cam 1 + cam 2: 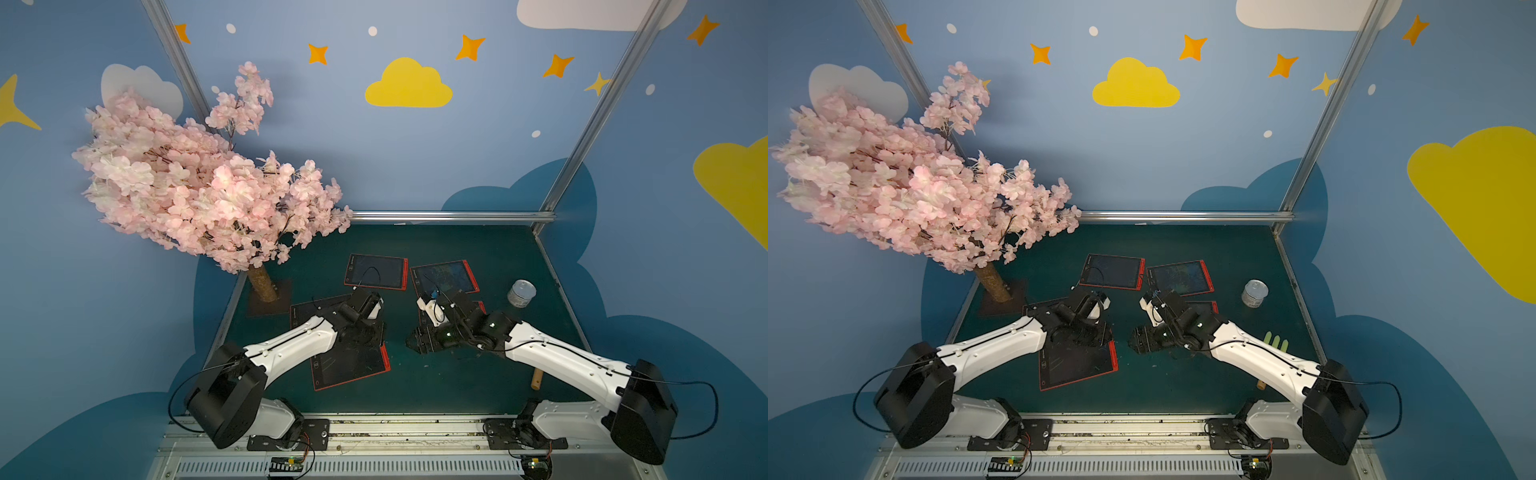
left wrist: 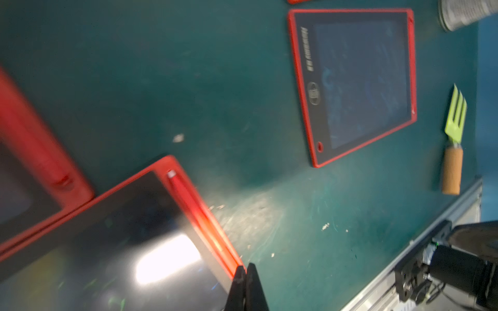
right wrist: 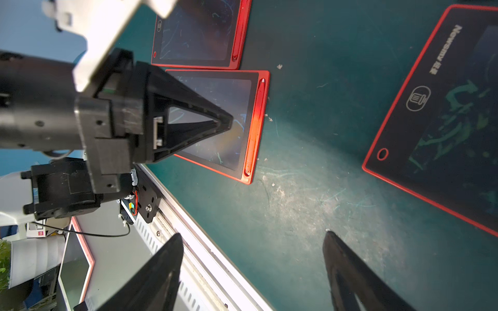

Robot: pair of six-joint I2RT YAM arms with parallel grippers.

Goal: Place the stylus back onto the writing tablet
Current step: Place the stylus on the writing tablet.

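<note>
Several red-framed writing tablets lie on the green table. On the nearest tablet (image 1: 349, 370) (image 3: 215, 118) a red stylus (image 2: 194, 212) (image 3: 254, 121) lies in the slot along the red edge. My left gripper (image 2: 246, 268) (image 1: 372, 338) (image 3: 229, 121) is shut with nothing visible between its fingers. It hovers over this tablet, its tip near the middle of the stylus slot. My right gripper (image 3: 252, 235) (image 1: 410, 343) is wide open and empty above bare table to the right of that tablet. Another tablet (image 2: 353, 86) (image 3: 444, 121) lies beside the right gripper.
Two more tablets (image 1: 376, 272) (image 1: 444, 276) lie further back, one with a black cord across it. A tin can (image 1: 521, 293) stands at the right. A green fork with a cork handle (image 2: 455, 118) (image 1: 1275, 343) lies near the front rail. A pink blossom tree (image 1: 199, 187) fills the back left.
</note>
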